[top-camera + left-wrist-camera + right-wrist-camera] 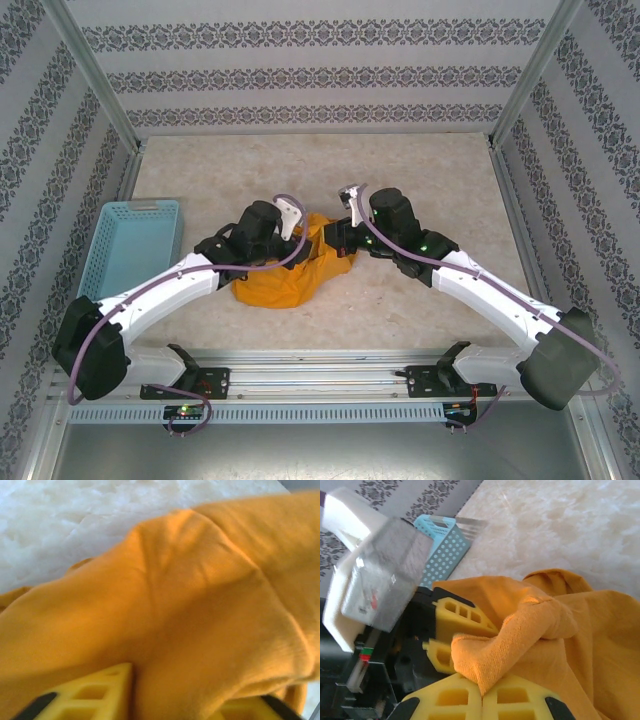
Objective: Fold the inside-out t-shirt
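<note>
The inside-out t-shirt (285, 280) lies as a crumpled mustard-orange heap on the table, between the two arms. Both grippers meet over its far edge. My left gripper (305, 240) has a thick bunch of the orange cloth (200, 630) filling the space between its yellow fingers (95, 697). My right gripper (482, 692) is shut, with a folded edge of the shirt (520, 625) pinched between its yellow pads. The left gripper's fingers (462, 612) show close beside that edge, with cloth running between them. No emblem shows on the shirt.
A light blue perforated basket (135, 245) stands at the table's left side and shows again as the basket (442, 545) behind the left gripper. Pale beige tabletop (430, 180) stretches beyond the shirt. Patterned walls and metal posts enclose the table.
</note>
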